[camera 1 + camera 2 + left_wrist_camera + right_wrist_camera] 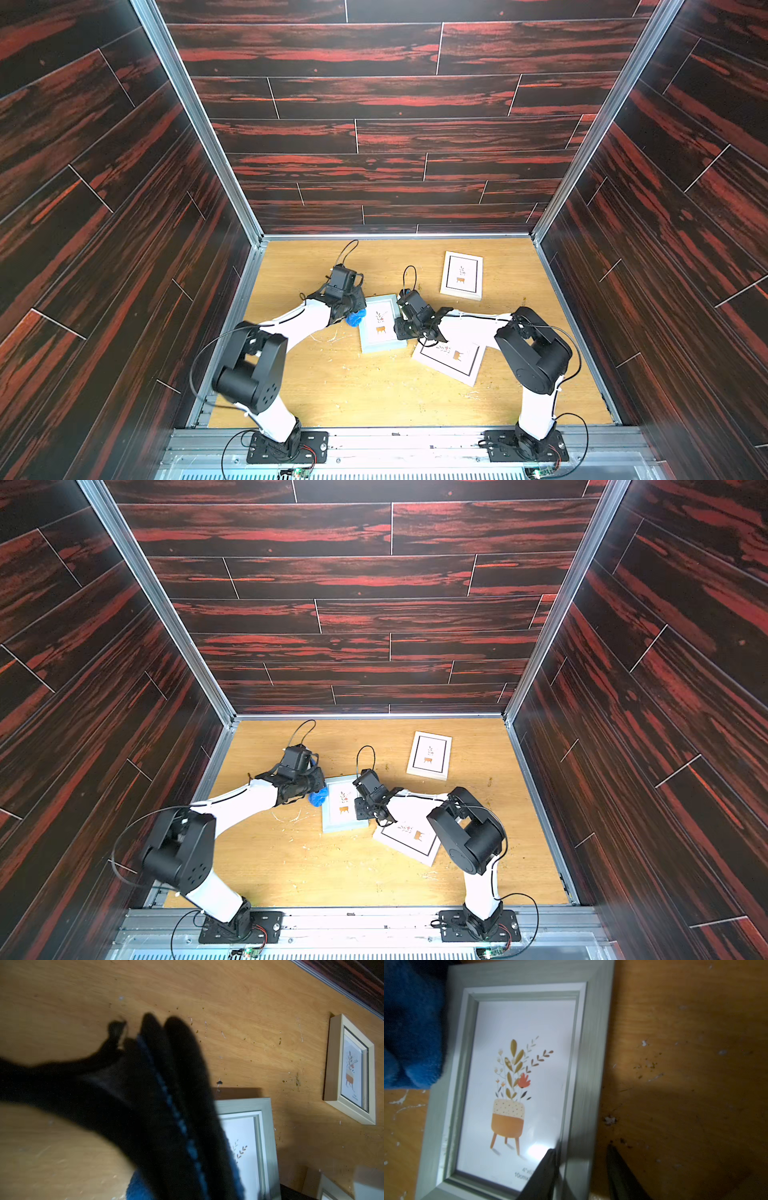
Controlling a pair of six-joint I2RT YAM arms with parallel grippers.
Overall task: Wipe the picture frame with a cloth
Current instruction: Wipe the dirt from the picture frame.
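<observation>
A grey-green picture frame [380, 347] [343, 825] with a potted-plant print lies flat mid-table. My left gripper [352, 311] is shut on the bunched blue cloth [356, 319] [318, 798], which sits at the frame's left edge. In the left wrist view the cloth [166, 1105] hangs dark in front of the lens and hides the fingers, with the frame [249, 1136] behind it. In the right wrist view my right gripper [580, 1149] is open and straddles the frame's [517, 1022] right rail. One finger is over the glass, the other over the table, and the cloth [413, 1032] is against the frame's left edge.
A cream frame [462, 274] [430, 754] [351, 1072] lies near the back right. Another pale frame [451, 359] [411, 839] lies tilted under my right forearm, close to the grey-green one. Dark wood-pattern walls enclose the wooden table [332, 386] on three sides.
</observation>
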